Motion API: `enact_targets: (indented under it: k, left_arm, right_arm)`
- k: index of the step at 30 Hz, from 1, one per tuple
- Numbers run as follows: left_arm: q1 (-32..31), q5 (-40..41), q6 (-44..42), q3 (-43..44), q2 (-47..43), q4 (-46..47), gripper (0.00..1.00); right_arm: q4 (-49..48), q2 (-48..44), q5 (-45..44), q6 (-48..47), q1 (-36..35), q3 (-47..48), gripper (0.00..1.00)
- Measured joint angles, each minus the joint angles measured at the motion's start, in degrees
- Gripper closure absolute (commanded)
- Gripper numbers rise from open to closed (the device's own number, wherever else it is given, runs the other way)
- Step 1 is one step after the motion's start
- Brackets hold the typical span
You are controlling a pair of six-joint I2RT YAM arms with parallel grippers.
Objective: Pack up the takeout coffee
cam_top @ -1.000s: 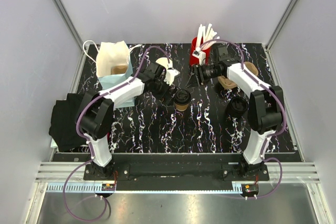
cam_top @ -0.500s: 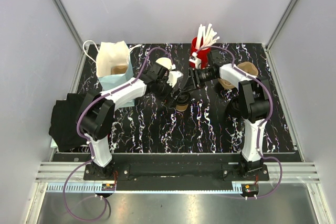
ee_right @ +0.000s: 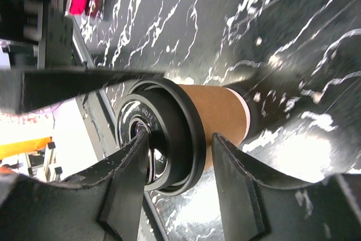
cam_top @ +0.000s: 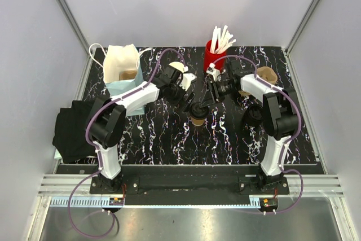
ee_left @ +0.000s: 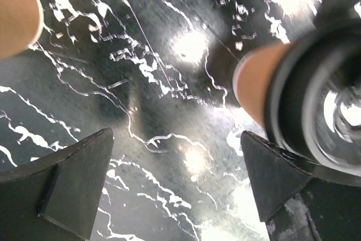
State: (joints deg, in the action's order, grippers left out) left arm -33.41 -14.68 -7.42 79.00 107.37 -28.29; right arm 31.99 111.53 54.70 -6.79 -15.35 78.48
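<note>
The takeout coffee (cam_top: 197, 114), a brown paper cup under a black lid, stands mid-table. My right gripper (cam_top: 203, 105) reaches it from the right. In the right wrist view the cup's lid (ee_right: 169, 134) lies between the right gripper's (ee_right: 180, 136) jaws, which are open: one finger (ee_right: 132, 179) rests on the lid's top, and the other (ee_right: 237, 190) sits just below the rim beside the brown wall. My left gripper (cam_top: 185, 95) hovers wide open just left of the cup. Seen from the left wrist, the left gripper (ee_left: 175, 139) has only tabletop between its fingers, and the coffee (ee_left: 256, 83) is at the right.
A red cup of white sticks (cam_top: 217, 49) stands at the back. A white and pale-blue bag (cam_top: 121, 66) is back left, a black cloth (cam_top: 70, 128) left. Stacked brown cups (cam_top: 264, 76) and black lids (cam_top: 254, 114) lie right. A tan cup (cam_top: 178, 68) sits behind the left gripper.
My right gripper has swung from beside the red cup down onto the coffee's lid. The cup has shifted slightly toward the near edge. The left gripper has barely moved.
</note>
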Motion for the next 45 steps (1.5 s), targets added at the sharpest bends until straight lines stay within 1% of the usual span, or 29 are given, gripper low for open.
enact_targets:
  k: [8,13,20,27,32,37,41,45]
  left_arm:
    - [-0.5,1.1,1.5,5.5,3.3,0.3,0.01]
    - [-0.6,1.7,1.5,5.7,3.4,0.6,0.01]
    - [-0.7,3.7,1.4,4.7,2.6,0.9,0.01]
    - [0.0,4.9,1.2,2.9,-0.7,0.9,0.01]
    - [1.9,4.9,0.7,2.1,-3.4,0.9,0.01]
    - [3.5,4.5,-0.4,0.2,-7.0,0.9,0.01]
    - [3.5,3.9,-1.3,-1.0,-8.8,0.7,0.01]
    - [3.4,3.6,-2.0,-2.0,-10.2,0.5,0.01]
  right_arm:
    - [2.0,-3.2,-1.9,-1.1,0.0,-2.8,0.48]
    - [2.3,-4.9,-4.3,-1.1,0.0,-3.2,0.53]
    - [0.6,-9.2,-9.9,0.9,0.0,-5.3,0.55]
    - [-1.8,-11.4,-14.7,4.8,0.0,-7.5,0.55]
    - [-3.9,-12.4,-19.0,8.4,0.5,-7.8,0.56]
    - [-7.1,-12.6,-22.2,13.7,2.0,-8.9,0.56]
    - [-9.3,-12.7,-24.2,17.4,2.5,-9.3,0.55]
    - [-11.1,-13.1,-28.3,21.0,2.6,-9.3,0.55]
